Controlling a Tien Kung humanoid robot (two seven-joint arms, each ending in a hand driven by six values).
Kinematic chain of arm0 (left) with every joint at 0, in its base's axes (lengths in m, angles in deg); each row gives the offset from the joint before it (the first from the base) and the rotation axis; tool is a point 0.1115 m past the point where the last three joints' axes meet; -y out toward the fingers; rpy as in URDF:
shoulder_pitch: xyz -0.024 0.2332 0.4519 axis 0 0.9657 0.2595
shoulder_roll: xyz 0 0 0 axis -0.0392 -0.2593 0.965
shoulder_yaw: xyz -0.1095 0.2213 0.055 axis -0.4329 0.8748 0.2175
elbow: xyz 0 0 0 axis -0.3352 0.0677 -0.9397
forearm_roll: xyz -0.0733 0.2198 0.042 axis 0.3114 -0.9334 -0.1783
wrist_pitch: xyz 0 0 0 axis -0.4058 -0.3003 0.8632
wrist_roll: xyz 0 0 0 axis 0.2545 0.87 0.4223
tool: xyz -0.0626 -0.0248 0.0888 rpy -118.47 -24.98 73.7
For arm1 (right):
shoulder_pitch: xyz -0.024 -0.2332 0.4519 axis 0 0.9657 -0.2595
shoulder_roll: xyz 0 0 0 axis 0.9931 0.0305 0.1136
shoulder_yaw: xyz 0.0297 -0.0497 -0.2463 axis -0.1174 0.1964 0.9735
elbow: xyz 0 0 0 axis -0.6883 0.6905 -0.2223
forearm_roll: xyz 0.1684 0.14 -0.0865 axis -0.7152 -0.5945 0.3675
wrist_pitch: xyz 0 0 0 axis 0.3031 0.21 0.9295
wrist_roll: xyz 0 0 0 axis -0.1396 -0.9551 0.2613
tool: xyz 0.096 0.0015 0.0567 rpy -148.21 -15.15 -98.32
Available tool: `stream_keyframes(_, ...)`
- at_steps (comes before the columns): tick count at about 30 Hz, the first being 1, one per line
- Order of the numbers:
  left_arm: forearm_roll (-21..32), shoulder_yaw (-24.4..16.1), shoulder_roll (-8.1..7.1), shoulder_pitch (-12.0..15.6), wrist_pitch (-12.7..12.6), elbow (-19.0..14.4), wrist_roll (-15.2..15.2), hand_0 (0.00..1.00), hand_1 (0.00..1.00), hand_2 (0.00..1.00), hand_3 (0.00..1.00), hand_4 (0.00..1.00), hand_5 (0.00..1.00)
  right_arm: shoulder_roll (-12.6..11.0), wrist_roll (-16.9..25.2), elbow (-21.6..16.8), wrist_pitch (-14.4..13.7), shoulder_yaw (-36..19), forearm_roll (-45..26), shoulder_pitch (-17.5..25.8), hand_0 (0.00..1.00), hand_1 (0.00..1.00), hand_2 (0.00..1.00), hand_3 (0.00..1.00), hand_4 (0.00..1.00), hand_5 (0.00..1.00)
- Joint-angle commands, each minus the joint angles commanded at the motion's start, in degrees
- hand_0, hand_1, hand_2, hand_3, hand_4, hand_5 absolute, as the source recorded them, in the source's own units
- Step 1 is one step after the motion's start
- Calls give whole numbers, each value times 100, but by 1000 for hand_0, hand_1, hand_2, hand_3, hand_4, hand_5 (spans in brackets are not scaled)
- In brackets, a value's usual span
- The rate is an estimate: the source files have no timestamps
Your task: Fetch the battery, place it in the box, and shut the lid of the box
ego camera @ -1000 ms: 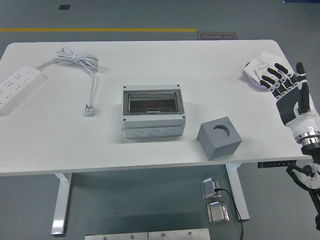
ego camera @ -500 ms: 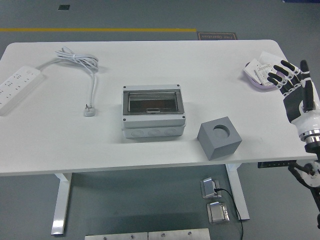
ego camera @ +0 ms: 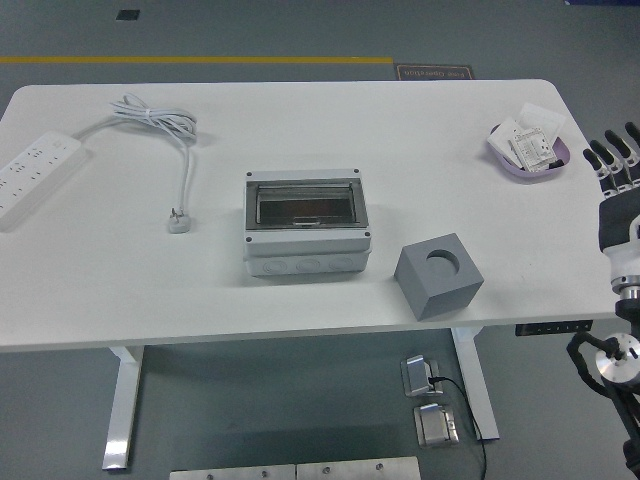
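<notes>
A grey box (ego camera: 307,224) with a clear lid lying shut over it sits at the table's middle. A purple bowl (ego camera: 528,150) at the far right holds white packets. I cannot tell a battery apart in this view. My right hand (ego camera: 618,170) is at the picture's right edge, off the table's right side, below and to the right of the bowl, its fingers spread and empty. My left arm is out of view.
A grey cube (ego camera: 437,275) with a round hole stands near the front edge, right of the box. A white power strip (ego camera: 32,176) lies at the far left, its cable and plug (ego camera: 181,219) trailing toward the middle.
My right hand has drawn back to the right and down, away from the purple bowl, which now shows in full.
</notes>
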Motion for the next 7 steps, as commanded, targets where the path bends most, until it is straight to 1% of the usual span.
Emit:
stream_keyframes(2, -36, -33, 5, 2, 2, 0, 13, 627, 695, 644, 606, 676, 191, 18, -14, 86, 106, 58, -213, -4, 693, 607, 634, 638, 920, 728)
stream_keyframes(3, -60, -55, 9, 4, 3, 0, 24, 627, 695, 644, 606, 676, 191, 26, -68, 146, 204, 106, -335, -15, 693, 607, 634, 638, 920, 728)
stream_keyframes(4, -82, -75, 13, 6, 4, 0, 33, 627, 694, 644, 606, 676, 193, 35, -141, 202, 311, 153, -459, -27, 678, 598, 646, 754, 928, 720)
stream_keyframes(7, -123, -118, 26, 8, 3, 0, 48, 627, 694, 644, 606, 676, 193, 76, -462, 359, 662, 264, -812, -67, 678, 598, 646, 754, 928, 720)
